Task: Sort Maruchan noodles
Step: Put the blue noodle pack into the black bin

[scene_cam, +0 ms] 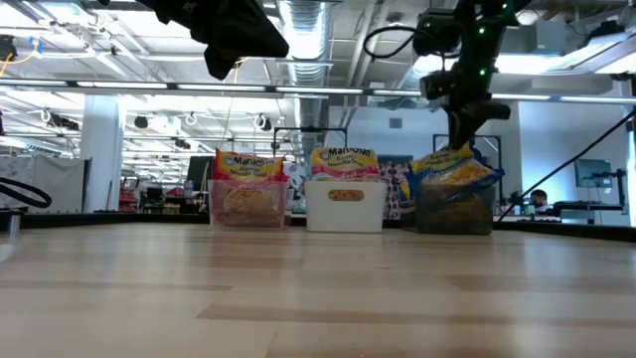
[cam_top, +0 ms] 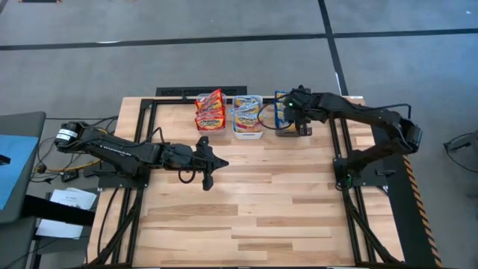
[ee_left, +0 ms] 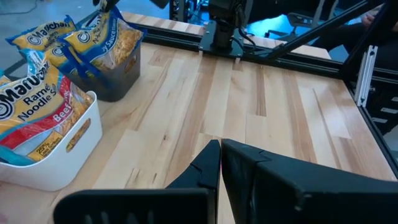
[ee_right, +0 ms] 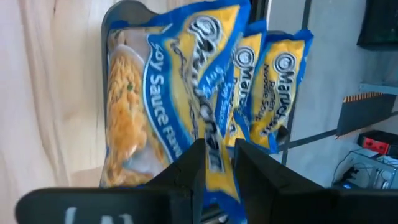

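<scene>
Three bins stand in a row at the table's far edge. The clear bin [cam_top: 210,112] holds red Maruchan packets [scene_cam: 245,169] standing on edge. The white bin [cam_top: 247,128] holds light blue and pink packets [ee_left: 34,106]. The dark bin [scene_cam: 452,214] holds blue and yellow packets [ee_right: 267,81]. My right gripper [ee_right: 219,163] is above the dark bin, shut on one blue and yellow packet [ee_right: 186,93]. My left gripper [ee_left: 219,163] hangs shut above the table's middle [cam_top: 209,163], touching nothing. My right gripper pinches a blue and yellow packet by its upper edge [ee_right: 214,146] between the two fingers. The fingers come from above, pointing down. The packet stands roughly upright below them, its lower part inside the dark bin among the other packets.
Black frame rails [cam_top: 340,161] run along both sides of the table and behind the bins. A bare wooden tabletop [cam_top: 269,202] spreads in front of the bins toward the near edge. The right arm's base [ee_left: 221,34] stands at the table's right side.
</scene>
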